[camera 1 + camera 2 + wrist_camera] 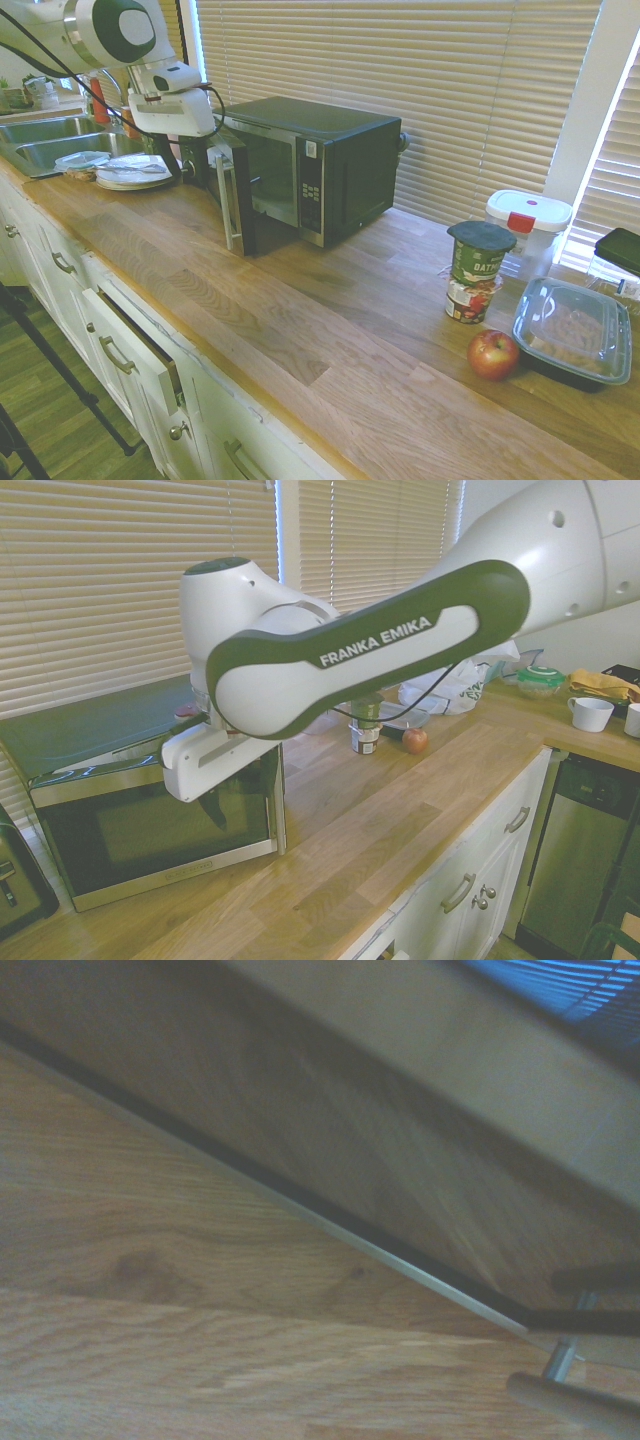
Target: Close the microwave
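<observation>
The pincer is down on the outer side of the microwave door, at its left in the first exterior view. It is fully open, but I cannot tell whether it touches the door; I see nothing clearly in its grip. The door stands well out from the microwave, so the closing is still to be done; being outside the door looks like the right place to start a push. What's left, I judge, is to swing it rightward and far until it seats (the handle could snag on the way). The microwave sits toward the far side of the tabletop, by the blinds. Left of it are plates; well apart, right and near, an apple.
</observation>
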`<control>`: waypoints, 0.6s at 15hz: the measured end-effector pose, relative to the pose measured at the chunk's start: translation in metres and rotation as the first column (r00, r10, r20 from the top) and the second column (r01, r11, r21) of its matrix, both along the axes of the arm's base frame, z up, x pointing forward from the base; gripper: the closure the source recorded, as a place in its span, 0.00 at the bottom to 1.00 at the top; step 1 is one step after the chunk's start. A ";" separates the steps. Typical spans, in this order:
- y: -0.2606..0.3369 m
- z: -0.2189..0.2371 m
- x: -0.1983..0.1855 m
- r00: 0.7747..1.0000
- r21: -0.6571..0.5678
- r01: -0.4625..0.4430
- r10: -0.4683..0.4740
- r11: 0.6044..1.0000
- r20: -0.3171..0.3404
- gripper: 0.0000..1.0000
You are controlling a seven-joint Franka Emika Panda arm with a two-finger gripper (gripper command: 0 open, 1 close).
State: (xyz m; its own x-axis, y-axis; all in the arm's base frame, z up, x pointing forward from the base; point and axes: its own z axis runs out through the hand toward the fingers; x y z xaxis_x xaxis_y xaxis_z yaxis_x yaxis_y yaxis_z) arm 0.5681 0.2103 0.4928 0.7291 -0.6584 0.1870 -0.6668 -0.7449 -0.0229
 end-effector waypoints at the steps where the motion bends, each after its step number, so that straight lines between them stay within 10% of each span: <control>1: 0.000 0.003 0.012 1.000 0.001 0.011 -0.011 1.000 -0.014 0.00; 9: -0.027 0.002 0.103 0.991 0.012 0.123 -0.122 0.992 -0.052 0.00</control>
State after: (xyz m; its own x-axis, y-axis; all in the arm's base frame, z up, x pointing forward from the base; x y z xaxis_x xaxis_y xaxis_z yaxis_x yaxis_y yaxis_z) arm 0.6715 0.1833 0.4945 0.6509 -0.7461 0.1404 -0.7538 -0.6571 0.0029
